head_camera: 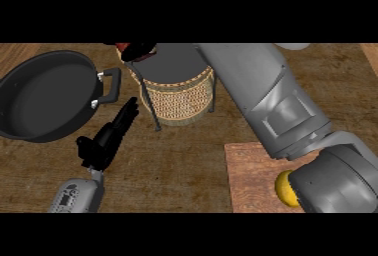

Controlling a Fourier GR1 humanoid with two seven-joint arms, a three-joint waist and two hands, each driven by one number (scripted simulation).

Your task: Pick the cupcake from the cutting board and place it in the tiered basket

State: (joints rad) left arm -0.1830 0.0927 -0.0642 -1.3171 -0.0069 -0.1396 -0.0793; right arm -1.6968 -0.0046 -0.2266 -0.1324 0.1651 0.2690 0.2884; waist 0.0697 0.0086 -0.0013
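my right forearm [273, 100] runs up the right half of the view, a big grey bulk from the lower right corner to the top edge, where it reaches the tiered basket [177, 100]. my right hand [142, 50] shows only as a dark sliver with a bit of red at the top of the basket, just left of the arm's end. i cannot tell how its fingers are set, and i cannot tell whether the red bit is the cupcake; nothing i can name as the cupcake shows plainly.

the basket stands upright at top centre, woven straw-coloured sides with thin dark metal legs, its grey top tier partly under my arm. to its left lies a black pan [46, 95], round and dark inside, its short handle pointing at the basket but not touching it.

my left hand [111, 132] sits low on the left, fingers straight and close together, pointing up toward the gap between pan and basket, holding nothing.

the cutting board [255, 175] lies at lower right on the wooden counter [184, 165], partly covered by my right elbow. a yellow round thing [286, 189] rests on it, half hidden behind the elbow
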